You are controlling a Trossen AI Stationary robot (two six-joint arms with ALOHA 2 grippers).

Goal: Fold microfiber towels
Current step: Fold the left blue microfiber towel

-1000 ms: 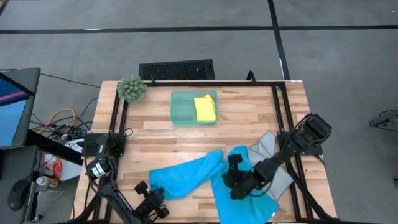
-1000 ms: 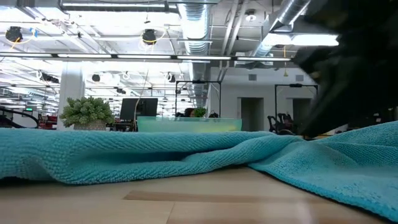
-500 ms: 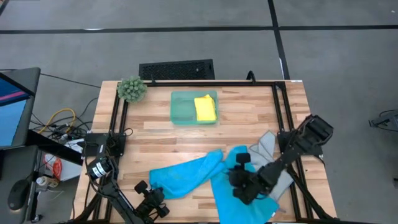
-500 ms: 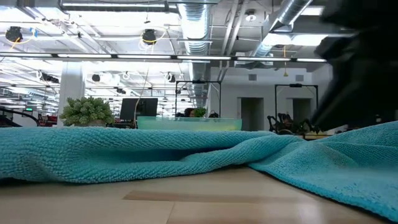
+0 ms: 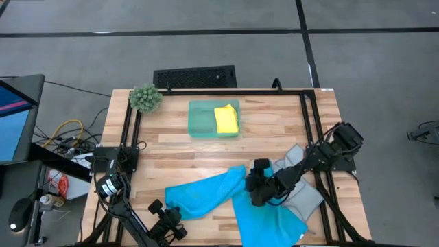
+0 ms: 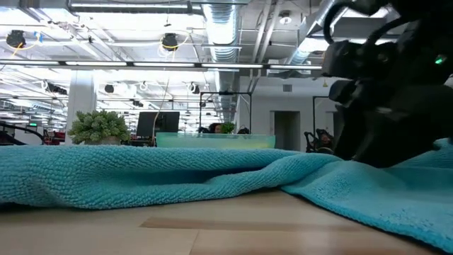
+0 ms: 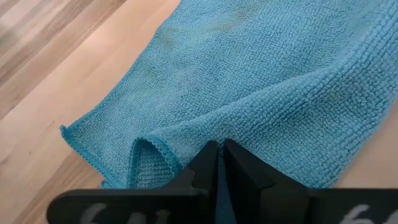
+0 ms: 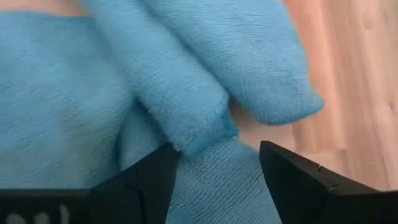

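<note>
The right gripper (image 8: 214, 163) has its dark fingers (image 8: 298, 186) spread around a bunched fold of one bright blue microfiber towel (image 5: 267, 216) near the front of the pale wooden slatted table (image 5: 274, 130). The left gripper (image 7: 221, 168), fingers pressed together, rests beside the second blue towel (image 5: 206, 192). Bright ceiling lights (image 6: 113, 64) hang over the open room.

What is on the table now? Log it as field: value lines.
tray: far middle, holds the yellow towel
left blue towel: crumpled, unfolded
right blue towel: unfolded, near edge
grey towel: partly under right arm
right gripper: open around a blue towel fold
left gripper: shut, at left blue towel's edge
plant ball: far left corner
</note>
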